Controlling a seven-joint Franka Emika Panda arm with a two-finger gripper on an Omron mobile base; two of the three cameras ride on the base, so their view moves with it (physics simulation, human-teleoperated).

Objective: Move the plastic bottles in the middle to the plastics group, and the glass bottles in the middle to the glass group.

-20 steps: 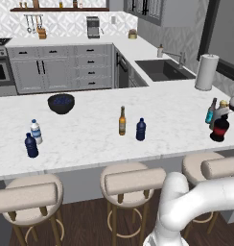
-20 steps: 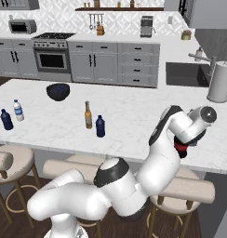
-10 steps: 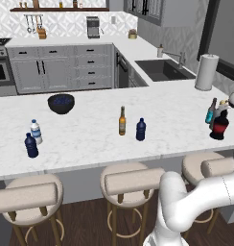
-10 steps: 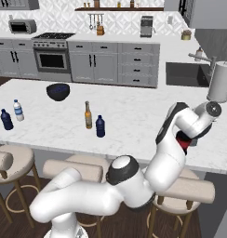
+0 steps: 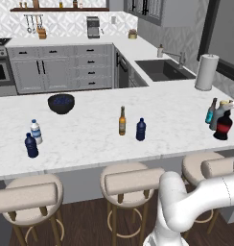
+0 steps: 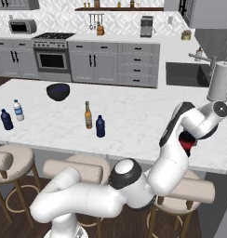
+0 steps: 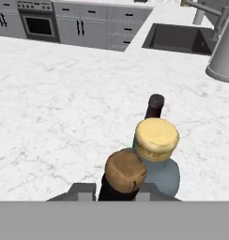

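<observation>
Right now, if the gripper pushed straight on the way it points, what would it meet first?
Judging by the hand view, the brown cap of the dark red-label bottle sits right at the gripper, so it would likely meet that first; depth is unclear.

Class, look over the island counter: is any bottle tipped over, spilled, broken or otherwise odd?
Nothing stands out. Every bottle stands upright and nothing is spilled. The amber bottle and navy-blue bottle stand mid-counter. At the right end, the red-labelled dark bottle stands beside the grey-blue bottle and the teal bottle.
</observation>
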